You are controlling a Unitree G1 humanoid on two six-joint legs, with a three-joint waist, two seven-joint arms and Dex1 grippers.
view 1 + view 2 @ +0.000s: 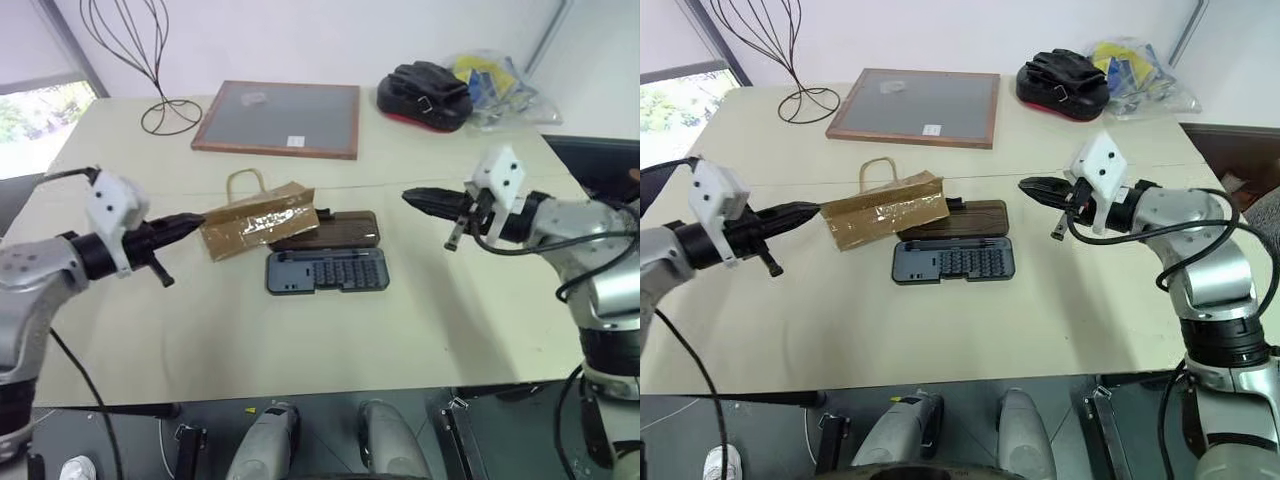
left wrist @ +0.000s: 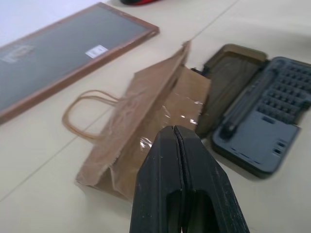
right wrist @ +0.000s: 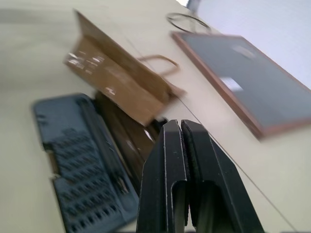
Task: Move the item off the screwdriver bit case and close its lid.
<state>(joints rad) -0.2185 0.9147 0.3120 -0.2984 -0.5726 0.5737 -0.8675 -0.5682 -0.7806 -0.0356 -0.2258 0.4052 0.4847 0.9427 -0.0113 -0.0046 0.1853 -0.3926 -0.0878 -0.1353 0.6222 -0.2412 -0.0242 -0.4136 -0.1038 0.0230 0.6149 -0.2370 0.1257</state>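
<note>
- The small flat brown kraft paper bag [image 1: 258,230] with loop handles and a shiny tape strip lies partly across the translucent smoky-brown plastic lid [image 1: 332,230], which is folded flat open behind the dark grey tray of the screwdriver bit case [image 1: 327,271] on the cream table [image 1: 420,320].
- The left gripper [image 1: 190,222] has its two black fingers [image 2: 180,189] pressed together, holding nothing; the near end of the bag sits just ahead of their tips, possibly touching.
- The right gripper [image 1: 1032,187] has its fingers [image 3: 187,179] closed as well, empty, hanging above the table well apart from the case, with the lid's far end ahead of its tips.
- The step in hand looks like clearing the bag. With the left fingers closed, a sideways nudge risks dragging the light case along; better, I'd say, to spread the fingers, pinch the bag's raised upper edge or a handle loop [image 1: 243,182], and lift it clear toward the bare table on the left fingers' own side.
- Keep it away from the wood-framed grey board [image 1: 280,118] beyond the fingers.
- Only once the whole lid is uncovered should the right fingers slip under its far long edge and fold it over the tray, pressing near the latch.
</note>
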